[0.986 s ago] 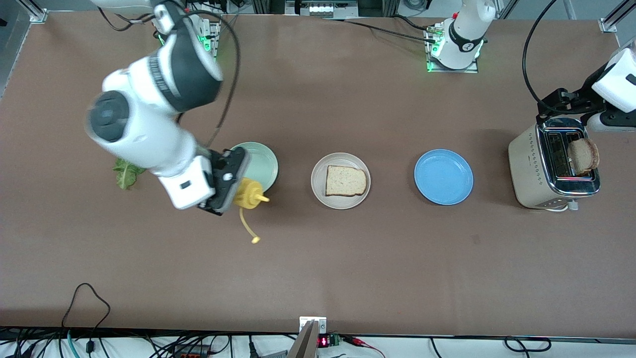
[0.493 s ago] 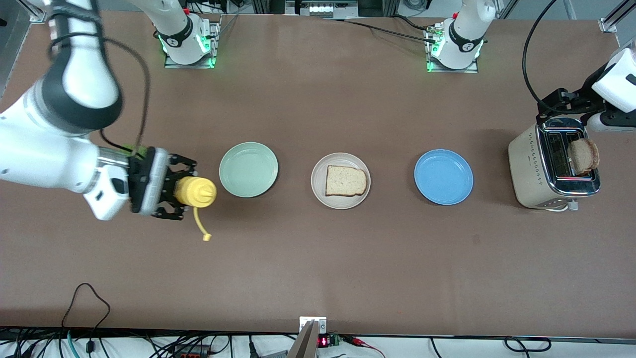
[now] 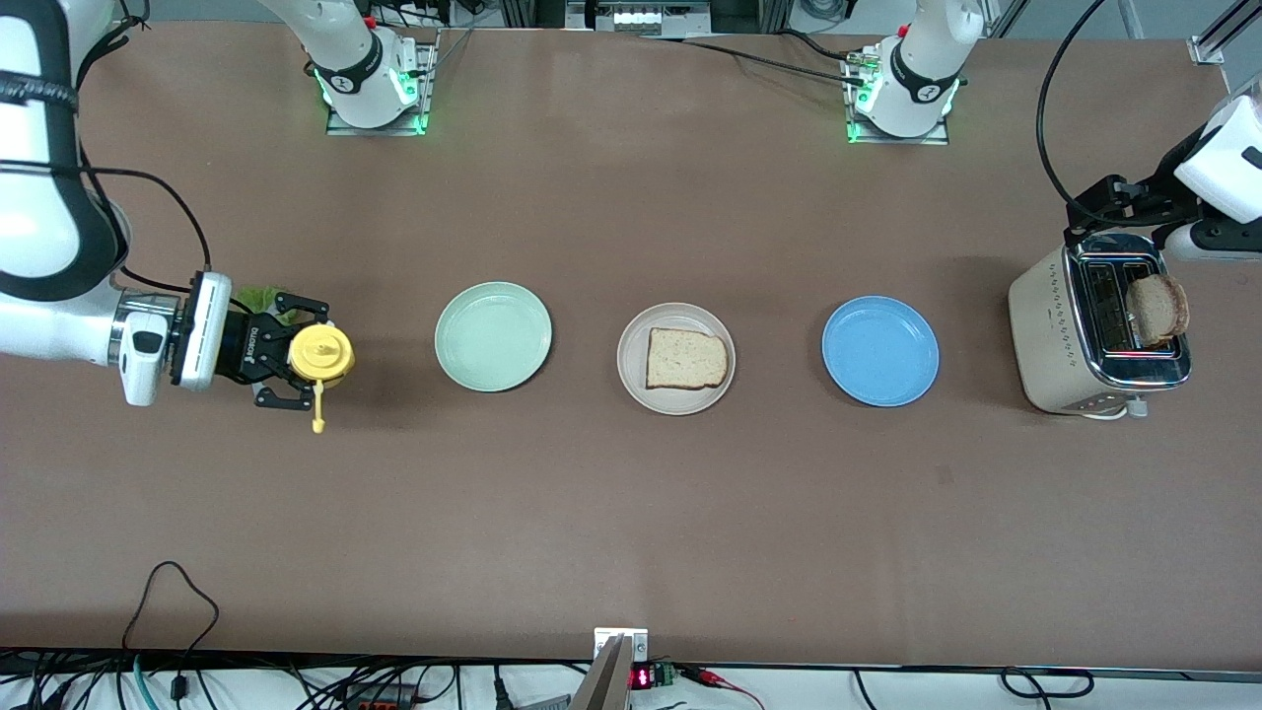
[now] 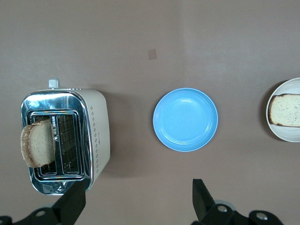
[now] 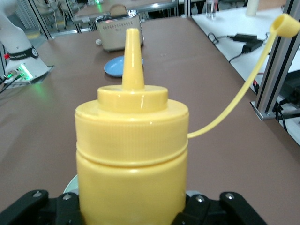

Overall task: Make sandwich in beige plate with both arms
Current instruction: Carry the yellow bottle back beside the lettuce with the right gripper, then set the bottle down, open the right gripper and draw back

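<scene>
The beige plate (image 3: pixel 675 404) lies mid-table with one slice of bread (image 3: pixel 687 358) on it; it also shows in the left wrist view, plate (image 4: pixel 287 133) and slice (image 4: pixel 286 110). A second slice (image 3: pixel 1158 309) (image 4: pixel 37 143) sticks out of the toaster (image 3: pixel 1060 335). A green lettuce leaf (image 3: pixel 258 296) lies at the right arm's end, partly hidden by my right gripper (image 3: pixel 301 355) (image 5: pixel 132 206). That gripper is shut on an upright yellow squeeze bottle (image 3: pixel 320 355) (image 5: pixel 132 154) whose tethered cap (image 3: pixel 317 426) hangs loose. My left gripper (image 3: pixel 1109 202) (image 4: pixel 136 206) waits open, high beside the toaster.
A mint-green plate (image 3: pixel 493 336) lies between the bottle and the beige plate. A blue plate (image 3: pixel 880 351) (image 4: pixel 185 119) lies between the beige plate and the toaster (image 4: pixel 65 136). Cables run along the table edge nearest the front camera.
My right arm has swung the yellow bottle away from the mint-green plate toward its own end of the table, and is still moving beside the lettuce. The left arm has not moved.
</scene>
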`<control>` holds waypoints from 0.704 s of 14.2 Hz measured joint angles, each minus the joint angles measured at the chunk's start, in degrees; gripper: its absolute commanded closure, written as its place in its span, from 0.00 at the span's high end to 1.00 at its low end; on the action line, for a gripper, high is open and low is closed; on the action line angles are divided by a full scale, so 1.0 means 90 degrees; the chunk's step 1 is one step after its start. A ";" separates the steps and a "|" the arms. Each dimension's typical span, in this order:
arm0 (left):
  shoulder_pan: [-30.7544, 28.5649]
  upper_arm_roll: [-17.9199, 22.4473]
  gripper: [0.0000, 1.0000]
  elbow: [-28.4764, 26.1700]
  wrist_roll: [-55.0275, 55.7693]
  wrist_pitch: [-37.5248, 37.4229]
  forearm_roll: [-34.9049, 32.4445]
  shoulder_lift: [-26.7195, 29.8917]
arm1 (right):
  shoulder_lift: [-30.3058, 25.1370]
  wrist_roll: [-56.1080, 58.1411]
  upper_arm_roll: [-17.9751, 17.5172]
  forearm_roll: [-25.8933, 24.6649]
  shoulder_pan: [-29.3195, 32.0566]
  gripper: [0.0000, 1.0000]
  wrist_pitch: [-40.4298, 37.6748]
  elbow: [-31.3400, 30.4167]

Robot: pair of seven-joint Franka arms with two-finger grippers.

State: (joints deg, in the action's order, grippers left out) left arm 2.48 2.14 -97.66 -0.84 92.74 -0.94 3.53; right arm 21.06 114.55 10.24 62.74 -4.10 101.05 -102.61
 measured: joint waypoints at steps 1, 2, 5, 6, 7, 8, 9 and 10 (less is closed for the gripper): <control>0.0000 0.0000 1.00 0.0000 0.0000 0.0000 0.0000 0.0000 | 0.0004 0.0393 0.0000 0.0216 0.0129 0.39 -0.0078 -0.0256; 0.0000 0.0000 1.00 0.0000 0.0000 0.0000 0.0000 0.0000 | 0.0024 0.1027 0.0000 0.0571 0.0311 0.39 -0.0240 -0.0678; 0.0000 0.0000 1.00 0.0000 0.0000 0.0000 0.0000 0.0000 | 0.0194 0.2240 -0.0002 0.1138 0.0560 0.39 -0.0612 -0.1375; 0.0000 0.0000 1.00 0.0000 0.0000 0.0000 0.0000 0.0000 | 0.0313 0.2608 -0.0003 0.1258 0.0631 0.39 -0.0720 -0.1539; -0.0001 0.0001 1.00 0.0000 0.0000 0.0000 0.0000 0.0000 | 0.0460 0.2943 -0.0004 0.1369 0.0699 0.39 -0.0844 -0.1665; 0.0000 0.0001 1.00 0.0000 0.0000 0.0000 0.0000 0.0000 | 0.0625 0.3244 -0.0005 0.1459 0.0765 0.39 -0.0971 -0.1756; -0.0001 0.0001 1.00 0.0000 0.0000 0.0000 0.0000 0.0000 | 0.0858 0.3554 -0.0007 0.1528 0.0842 0.39 -0.1100 -0.1809; -0.0001 0.0001 1.00 0.0000 0.0000 0.0000 0.0000 0.0000 | 0.1043 0.3746 -0.0007 0.1561 0.0902 0.39 -0.1175 -0.1821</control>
State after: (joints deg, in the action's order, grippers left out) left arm 2.47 2.16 -97.66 -0.84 92.74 -0.94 3.53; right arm 30.45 148.27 10.17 76.80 4.03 90.48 -119.00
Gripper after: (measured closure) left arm 0.000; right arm 0.604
